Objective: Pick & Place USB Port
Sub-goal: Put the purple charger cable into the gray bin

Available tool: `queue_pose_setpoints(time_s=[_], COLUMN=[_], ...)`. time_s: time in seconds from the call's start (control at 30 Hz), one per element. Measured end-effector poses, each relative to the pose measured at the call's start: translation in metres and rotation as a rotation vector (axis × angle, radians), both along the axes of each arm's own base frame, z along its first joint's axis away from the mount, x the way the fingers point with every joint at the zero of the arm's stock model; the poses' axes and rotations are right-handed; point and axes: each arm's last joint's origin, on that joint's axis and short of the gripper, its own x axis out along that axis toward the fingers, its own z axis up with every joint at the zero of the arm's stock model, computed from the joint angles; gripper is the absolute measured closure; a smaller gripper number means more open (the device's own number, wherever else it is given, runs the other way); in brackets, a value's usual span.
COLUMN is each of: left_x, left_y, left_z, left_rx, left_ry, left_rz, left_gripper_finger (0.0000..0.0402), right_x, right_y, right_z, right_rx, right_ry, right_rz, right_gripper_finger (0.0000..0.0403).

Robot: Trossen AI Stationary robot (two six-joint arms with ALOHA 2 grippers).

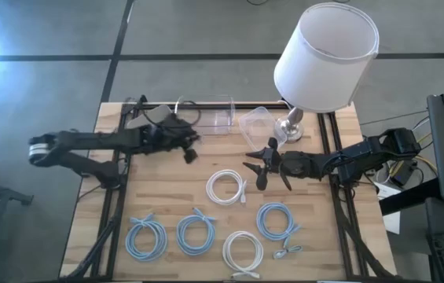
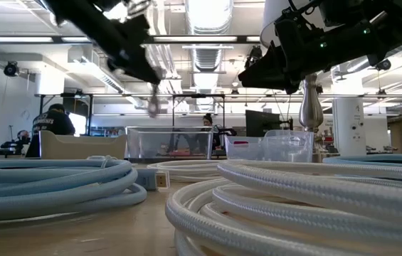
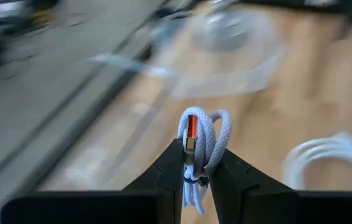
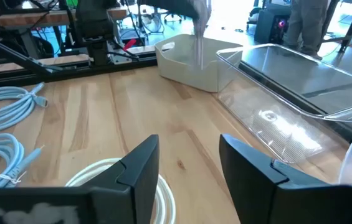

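Note:
A small bundled white USB cable (image 3: 202,140) with an orange-lined plug (image 3: 190,129) sits in my left gripper (image 3: 197,163), which is shut on it. In the high view my left gripper (image 1: 189,151) hovers over the table's far left part, near a clear bin (image 1: 206,115). The low view shows the cable (image 2: 154,105) hanging below it. My right gripper (image 1: 266,166) is open and touches nothing; it hovers just beyond a white coil (image 1: 226,188), whose edge (image 4: 95,177) shows under its fingers. My left gripper pinches the white cable bundle (image 3: 194,168) between its two fingers. The loops and the plug end (image 3: 190,134) stick out past the fingertips. The bundle is lifted clear of the table, hanging below the gripper in the low view.
Three light blue coils (image 1: 145,237), (image 1: 196,231), (image 1: 276,219) and a second white coil (image 1: 243,249) lie on the near half. A second clear container (image 1: 258,124) and a lamp (image 1: 325,56) stand at the far edge. A beige tray (image 4: 188,62) shows in the right wrist view.

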Motion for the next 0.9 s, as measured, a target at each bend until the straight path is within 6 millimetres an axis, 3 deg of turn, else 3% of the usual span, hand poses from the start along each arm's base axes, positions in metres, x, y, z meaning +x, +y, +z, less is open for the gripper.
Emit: queue_pose_setpoints(time_s=[0.2, 0.37, 0.63, 0.9], left_x=[-0.052, -0.077, -0.088, -0.090], left_y=[0.003, 0.015, 0.051, 0.091], left_z=[0.015, 0.012, -0.003, -0.032], left_rx=[-0.028, -0.109, -0.215, -0.320], left_ry=[0.126, 0.213, 0.321, 0.483], left_rz=[0.271, 0.426, 0.544, 0.633], left_gripper_finger=[0.0342, 0.0342, 0.0342, 0.0342], right_x=[0.000, 0.000, 0.000, 0.000], right_y=[0.000, 0.000, 0.000, 0.000], right_z=[0.000, 0.000, 0.001, 0.001], right_rx=[0.000, 0.000, -0.027, -0.025], right_ry=[0.000, -0.003, 0.003, 0.003], right_rz=[0.000, 0.000, 0.006, 0.006], right_gripper_finger=[0.0247, 0.0252, 0.0247, 0.0251])
